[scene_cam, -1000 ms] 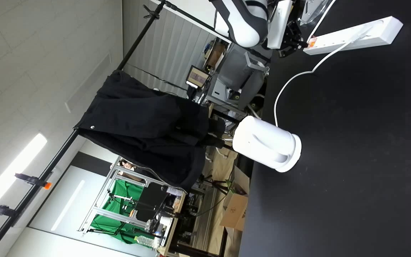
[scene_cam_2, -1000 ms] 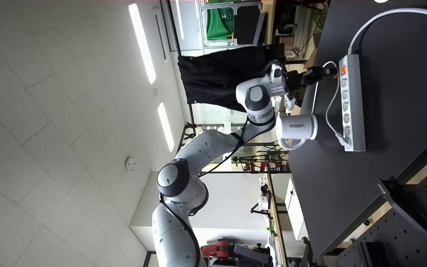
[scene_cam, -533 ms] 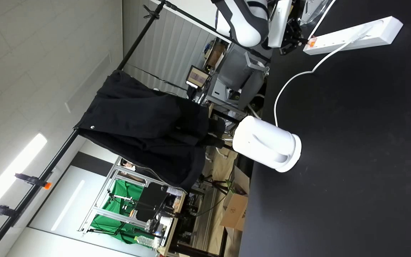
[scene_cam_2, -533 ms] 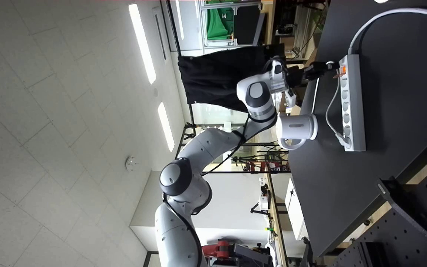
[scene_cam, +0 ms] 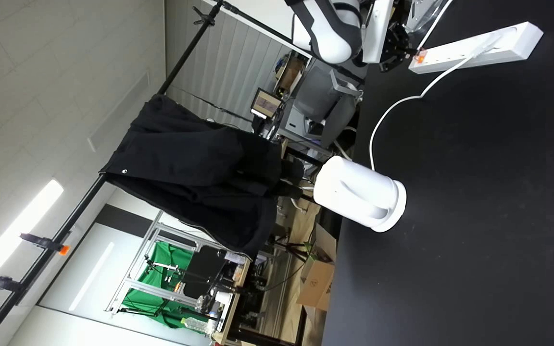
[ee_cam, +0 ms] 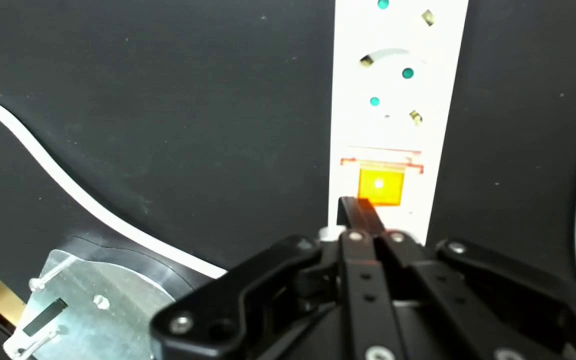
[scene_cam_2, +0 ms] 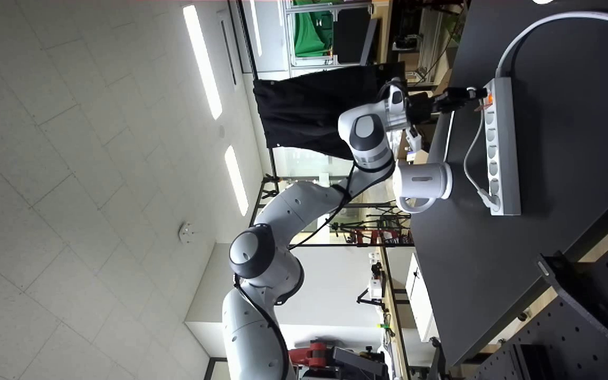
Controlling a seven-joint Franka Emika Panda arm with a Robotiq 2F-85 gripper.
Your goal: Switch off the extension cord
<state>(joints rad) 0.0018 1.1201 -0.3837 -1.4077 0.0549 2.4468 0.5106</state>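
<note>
The extension cord is a long white strip lying on the dark table, seen in both exterior views [scene_cam: 455, 50] [scene_cam_2: 509, 153] and in the wrist view [ee_cam: 393, 130]. Its orange switch [ee_cam: 381, 186] glows yellow-orange in the wrist view, at one end of the strip. My gripper [ee_cam: 360, 200] is shut, its fingertips together with nothing between them. The tips overlap the switch's near left corner in the wrist view; I cannot tell whether they touch it. In an exterior view my gripper [scene_cam_2: 482, 93] points at the switch end of the strip.
A white kettle [scene_cam: 354, 192] stands on the table near its edge. A white cable [scene_cam: 397, 103] with a plug [scene_cam_2: 488, 200] runs from the strip's far end. A thicker cable [scene_cam_2: 552, 18] leaves the switch end. A silvery plate [ee_cam: 103, 305] lies beside the strip.
My gripper has moved a little closer to the switch end of the strip and slightly towards the end with the thick cable. The strip and kettle have not moved.
</note>
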